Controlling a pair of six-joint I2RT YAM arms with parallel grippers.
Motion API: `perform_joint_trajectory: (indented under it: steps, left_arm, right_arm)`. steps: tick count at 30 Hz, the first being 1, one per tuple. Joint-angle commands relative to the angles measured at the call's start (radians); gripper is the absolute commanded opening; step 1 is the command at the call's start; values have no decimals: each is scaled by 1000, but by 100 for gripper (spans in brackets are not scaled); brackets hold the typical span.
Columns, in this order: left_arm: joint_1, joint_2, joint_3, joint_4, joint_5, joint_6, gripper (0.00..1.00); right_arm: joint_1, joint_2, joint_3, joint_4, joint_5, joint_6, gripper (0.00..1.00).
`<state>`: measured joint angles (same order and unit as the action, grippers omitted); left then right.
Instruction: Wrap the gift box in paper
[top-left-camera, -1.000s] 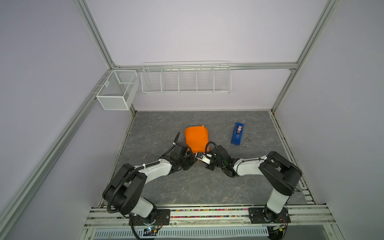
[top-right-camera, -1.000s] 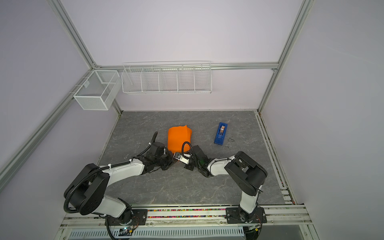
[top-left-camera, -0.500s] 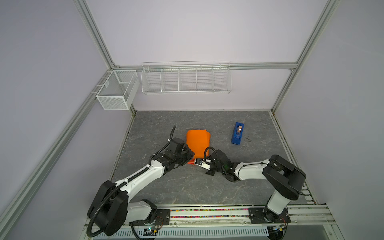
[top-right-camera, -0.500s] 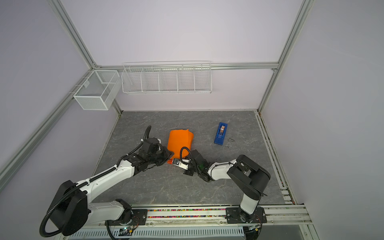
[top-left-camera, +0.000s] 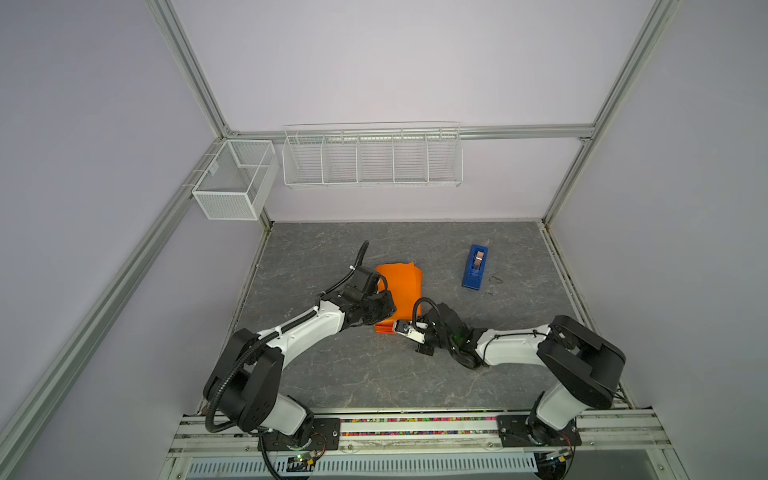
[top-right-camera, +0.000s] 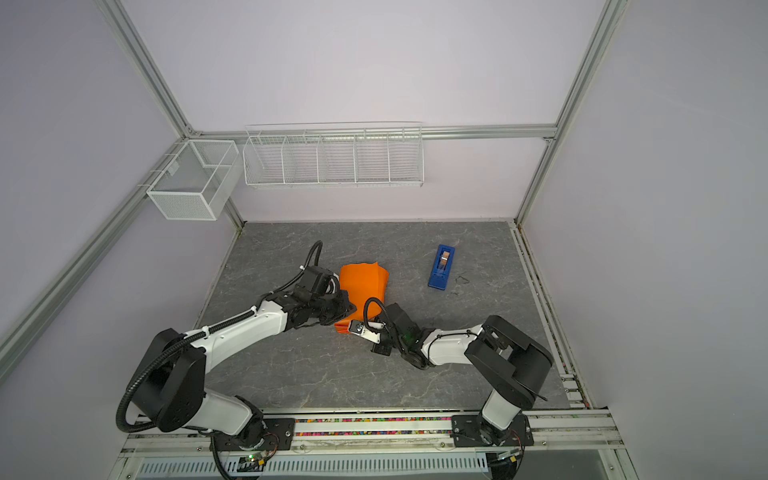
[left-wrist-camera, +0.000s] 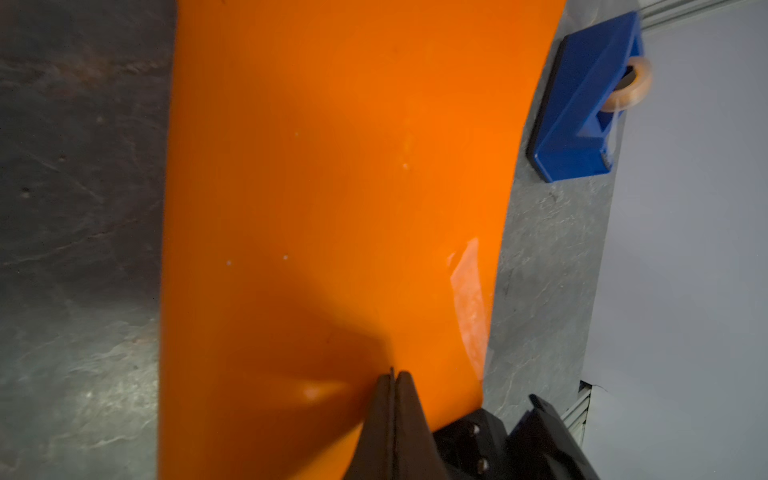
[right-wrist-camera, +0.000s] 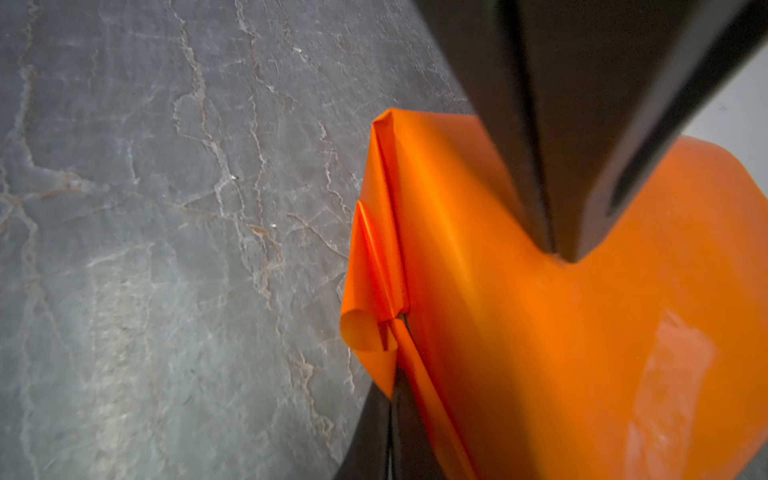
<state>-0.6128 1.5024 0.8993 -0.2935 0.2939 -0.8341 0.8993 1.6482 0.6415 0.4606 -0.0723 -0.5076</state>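
The orange paper (top-left-camera: 401, 286) (top-right-camera: 363, 282) lies folded over into a bundle mid-table. The gift box is hidden under it. My left gripper (top-left-camera: 387, 316) (top-right-camera: 348, 311) (left-wrist-camera: 392, 374) is shut, its tip pressing down on the top of the paper (left-wrist-camera: 332, 187) near the bundle's near end. In the right wrist view that same gripper (right-wrist-camera: 555, 249) touches the sheet. My right gripper (top-left-camera: 395, 329) (top-right-camera: 352, 327) (right-wrist-camera: 390, 405) is shut, low at the near end, its tip against the loose creased folds of paper (right-wrist-camera: 374, 291). A strip of clear tape (left-wrist-camera: 469, 299) sits on the paper.
A bright blue tape dispenser (top-left-camera: 474, 267) (top-right-camera: 441, 267) (left-wrist-camera: 582, 104) lies to the right of the bundle. White wire baskets (top-left-camera: 372, 156) (top-left-camera: 235, 178) hang on the back wall and left corner. Grey stone-look table (top-left-camera: 374, 374) spreads in front.
My left gripper has risen a little and turned at the bundle's near end. The right gripper has stayed at the near end.
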Motion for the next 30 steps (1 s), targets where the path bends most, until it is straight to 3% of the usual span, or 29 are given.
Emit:
perform_joint_trajectory:
  steps: [1,22,30]
  left_arm:
    - [18,21,32,-52,18,56,4]
    - [40,60,25,-128,-4,162,3]
    - [37,-98,56,-178,-175,336,14]
  right_arm:
    - [-3,-27,-4,14,14,17,7]
    - [-53,8,74,-7,36,104,7]
    - [-58,-66,35,-111,-52,64,7]
